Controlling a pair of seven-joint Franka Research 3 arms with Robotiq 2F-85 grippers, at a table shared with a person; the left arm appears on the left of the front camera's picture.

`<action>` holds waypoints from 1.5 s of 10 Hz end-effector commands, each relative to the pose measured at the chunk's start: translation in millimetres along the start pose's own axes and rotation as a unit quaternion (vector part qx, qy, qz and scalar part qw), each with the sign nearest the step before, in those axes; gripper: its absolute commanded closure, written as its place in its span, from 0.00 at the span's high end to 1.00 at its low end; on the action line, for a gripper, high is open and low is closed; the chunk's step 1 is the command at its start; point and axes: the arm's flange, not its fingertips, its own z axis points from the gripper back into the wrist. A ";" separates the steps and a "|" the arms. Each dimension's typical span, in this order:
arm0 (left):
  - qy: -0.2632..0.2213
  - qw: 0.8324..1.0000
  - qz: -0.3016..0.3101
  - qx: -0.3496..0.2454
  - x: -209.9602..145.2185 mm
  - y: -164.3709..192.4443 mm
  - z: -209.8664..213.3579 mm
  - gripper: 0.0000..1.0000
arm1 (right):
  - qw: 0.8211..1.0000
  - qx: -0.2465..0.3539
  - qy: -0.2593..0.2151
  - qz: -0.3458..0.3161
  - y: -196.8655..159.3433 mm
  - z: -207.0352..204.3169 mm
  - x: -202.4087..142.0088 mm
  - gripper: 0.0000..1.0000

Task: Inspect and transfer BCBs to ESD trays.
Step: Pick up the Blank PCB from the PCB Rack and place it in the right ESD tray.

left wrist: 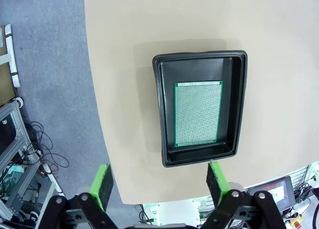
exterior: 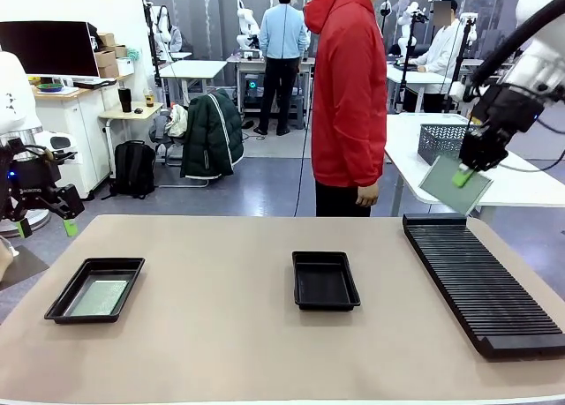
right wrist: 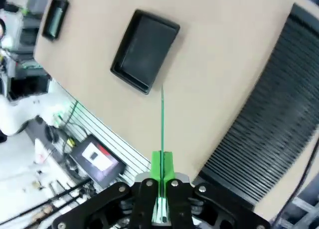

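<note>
My right gripper (exterior: 463,176) hangs high above the table's far right end, shut on a green BCB (exterior: 454,183) held tilted in the air. In the right wrist view that BCB (right wrist: 162,120) shows edge-on between the shut pads of the right gripper (right wrist: 162,170). An ESD tray (exterior: 325,280) lies bare at the table's middle; it shows as a black tray (right wrist: 145,50) below the right wrist. Another ESD tray (exterior: 95,288) at the left holds a BCB (exterior: 98,297). My left gripper (exterior: 44,226) hovers open off the table's left edge, above that tray (left wrist: 200,107) and its BCB (left wrist: 198,113).
A long black slotted rack (exterior: 482,278) runs along the table's right side. A person in a red hoodie (exterior: 350,96) stands at the far edge, hands down. A grey mesh basket (exterior: 441,142) sits on a white table behind. Open tan tabletop lies between the trays.
</note>
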 end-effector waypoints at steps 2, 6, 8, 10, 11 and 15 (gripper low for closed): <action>-0.004 1.000 0.002 -0.002 -0.8 0.9 -2.2 1.00 | 0.994 0.056 -0.056 -0.080 11.3 -63.3 -13.9 0.02; -0.004 1.000 0.002 -0.002 -0.8 0.9 -2.2 1.00 | 0.982 0.116 -0.099 -0.109 29.0 -143.8 -17.6 0.02; -0.004 1.000 0.002 -0.002 -0.8 0.9 -2.2 1.00 | 0.976 0.126 -0.118 -0.134 38.1 -174.0 -16.1 0.02; -0.004 1.000 0.002 -0.002 -0.8 0.9 -2.2 1.00 | 0.967 0.142 -0.147 -0.150 43.0 -198.2 -14.7 0.02; -0.004 1.000 0.002 -0.002 -0.8 0.9 -2.2 1.00 | 0.965 0.143 -0.153 -0.156 43.7 -210.4 -12.1 0.02; -0.004 1.000 0.002 -0.002 -0.8 0.9 -2.2 1.00 | 0.964 0.161 -0.144 -0.154 39.6 -258.3 7.8 0.02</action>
